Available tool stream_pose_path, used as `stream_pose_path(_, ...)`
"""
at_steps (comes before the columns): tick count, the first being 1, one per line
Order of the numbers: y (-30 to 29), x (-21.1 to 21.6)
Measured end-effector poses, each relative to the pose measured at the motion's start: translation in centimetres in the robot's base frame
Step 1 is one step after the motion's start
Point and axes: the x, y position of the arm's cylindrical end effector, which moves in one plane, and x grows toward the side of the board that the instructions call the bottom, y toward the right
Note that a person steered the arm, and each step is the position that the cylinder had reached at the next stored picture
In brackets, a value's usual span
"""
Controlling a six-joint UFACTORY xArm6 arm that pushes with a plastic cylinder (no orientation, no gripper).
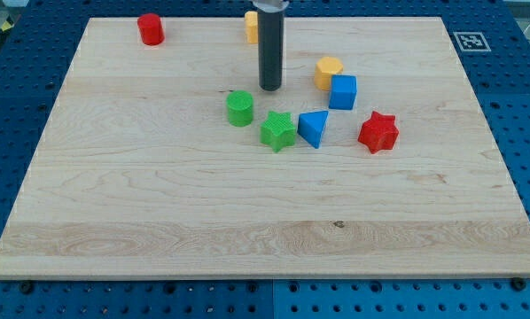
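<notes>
On the wooden desk (159,204), camera view: my tip (270,89) rests on the board, taken as the landmark for all positions below. No pincer is fitted; the arm ends in a plain dark rod, so no open or closed state applies.

Nearest block: green cylinder (239,108), just beside my tip toward the view's lower left, not touching. Green star (278,131) lies near, toward the view's bottom. Blue triangular block (314,128) sits toward the view's lower right of my tip, just beside the green star; whether the two touch cannot be told. Yellow hexagonal block (328,71) is to the view's right and slightly above my tip, with the blue cube (342,92) touching or almost touching its lower right. Red star (378,132) lies farther to the view's right and below, apart from the others.

Red cylinder (151,29) stands well apart, toward the view's upper left. An orange-yellow block (250,27), shape unclear, is partly hidden behind the rod toward the view's top.

No containers on the desk; all blocks lie directly on the wood.
</notes>
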Motion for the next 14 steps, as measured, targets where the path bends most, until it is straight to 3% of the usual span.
stream_pose_path(2,2.8,4.2)
stream_pose_path(4,9.4,2.0)
stream_pose_path(10,18.1,3.0)
stream_pose_path(12,19.1,1.2)
stream_pose_path(14,21.0,-3.4)
